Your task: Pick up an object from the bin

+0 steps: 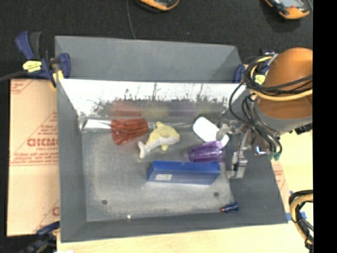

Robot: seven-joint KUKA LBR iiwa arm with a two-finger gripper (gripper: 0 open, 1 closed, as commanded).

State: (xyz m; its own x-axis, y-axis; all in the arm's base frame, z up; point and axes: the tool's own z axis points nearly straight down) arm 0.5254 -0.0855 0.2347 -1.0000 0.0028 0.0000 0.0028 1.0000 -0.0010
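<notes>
Gripper (238,162) hangs at the right of the bin (158,228), just beside the purple cup (205,152) lying on its side; whether its claw is apart or together is unclear. Best to centre over that cup, clear of the blue box (183,173).

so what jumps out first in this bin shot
The long blue box lying in the middle of the bin catches the eye first, with a purple cup on its side just behind its right end. Further left lie a red cup and a pale yellow toy. The tool hangs at the bin's right side, beside the purple cup.
</notes>
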